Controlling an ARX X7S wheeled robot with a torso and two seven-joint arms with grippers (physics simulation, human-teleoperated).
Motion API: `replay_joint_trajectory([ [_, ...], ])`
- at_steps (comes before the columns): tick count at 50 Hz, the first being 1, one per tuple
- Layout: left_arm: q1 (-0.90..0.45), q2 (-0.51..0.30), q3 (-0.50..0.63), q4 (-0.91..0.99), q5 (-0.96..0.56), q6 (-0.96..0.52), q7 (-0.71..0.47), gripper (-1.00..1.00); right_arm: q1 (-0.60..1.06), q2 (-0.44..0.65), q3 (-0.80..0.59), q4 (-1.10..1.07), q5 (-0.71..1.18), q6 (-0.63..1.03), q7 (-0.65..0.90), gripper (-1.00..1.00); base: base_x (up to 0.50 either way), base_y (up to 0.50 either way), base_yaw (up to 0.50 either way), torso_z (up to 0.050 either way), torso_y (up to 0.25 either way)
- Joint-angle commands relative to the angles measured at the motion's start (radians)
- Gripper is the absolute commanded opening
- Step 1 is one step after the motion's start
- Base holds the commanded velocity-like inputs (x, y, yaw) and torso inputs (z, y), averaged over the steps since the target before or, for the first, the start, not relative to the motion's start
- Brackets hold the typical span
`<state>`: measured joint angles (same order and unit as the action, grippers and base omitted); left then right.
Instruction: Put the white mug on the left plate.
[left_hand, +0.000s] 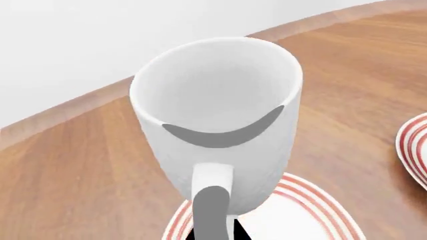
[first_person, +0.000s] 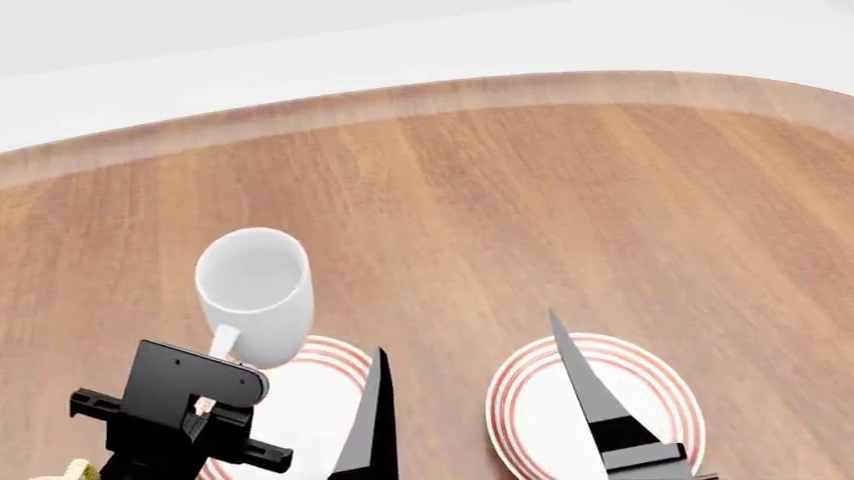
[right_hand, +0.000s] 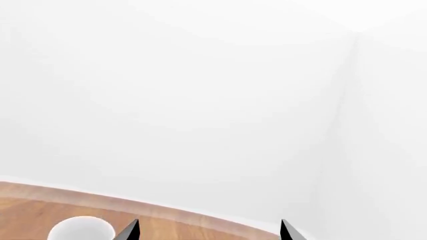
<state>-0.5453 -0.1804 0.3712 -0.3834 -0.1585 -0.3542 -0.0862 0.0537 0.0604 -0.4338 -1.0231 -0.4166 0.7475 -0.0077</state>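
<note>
Nearest in the head view: left hand (first_person: 211, 402) low at the left, black, closed on the handle of the white mug (first_person: 255, 294), though the fingertips themselves barely visible, just a sliver of black either side of the handle in the left wrist view. Mug upright, open end up, empty inside, handle toward the robot. Held in the air above the far edge of the left plate (first_person: 318, 400), base overlapping the red-ringed rim from both views; not yet set down. Right beside that, right hand (first_person: 467, 380) with two long black fingers spread wide apart, nothing between them, one tip near the left plate's right edge and the other over the second plate (first_person: 647, 385), same white with red rings, lying just right of the first. Right wrist view mostly blank white wall, only the two finger tips, a strip of wood and the mug's rim peeking in. Beyond all that, bare wooden tabletop (first_person: 534, 200) curving off to a pale edge, then white wall.
</note>
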Motion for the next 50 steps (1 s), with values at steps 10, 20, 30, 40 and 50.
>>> replay_joint_trajectory([
  [10, 0.009, 0.017, 0.023, -0.069, -0.008, 0.040, 0.010, -1.00, 0.008, 0.003, -0.012, -0.002, 0.000, 0.014, 0.006, 1.00, 0.00, 0.00, 0.00, 0.000, 0.000],
  [20, 0.005, 0.029, 0.036, -0.114, -0.008, 0.064, 0.014, -1.00, 0.008, 0.006, -0.008, -0.004, 0.007, 0.013, 0.008, 1.00, 0.00, 0.00, 0.00, 0.000, 0.001],
  [30, 0.025, 0.025, 0.041, -0.103, -0.014, 0.050, 0.004, -1.00, 0.006, 0.010, -0.008, 0.000, 0.014, 0.008, 0.014, 1.00, 0.00, 0.00, 0.00, 0.000, 0.000],
  [40, 0.016, 0.034, 0.051, -0.154, -0.015, 0.066, 0.007, -1.00, 0.010, 0.012, -0.005, 0.005, 0.025, 0.008, 0.019, 1.00, 0.00, 0.00, 0.00, 0.000, 0.000],
  [50, 0.002, 0.046, 0.057, -0.234, -0.016, 0.110, 0.015, -1.00, 0.012, 0.015, -0.010, 0.005, 0.029, 0.010, 0.025, 1.00, 0.00, 0.00, 0.00, 0.000, 0.001],
])
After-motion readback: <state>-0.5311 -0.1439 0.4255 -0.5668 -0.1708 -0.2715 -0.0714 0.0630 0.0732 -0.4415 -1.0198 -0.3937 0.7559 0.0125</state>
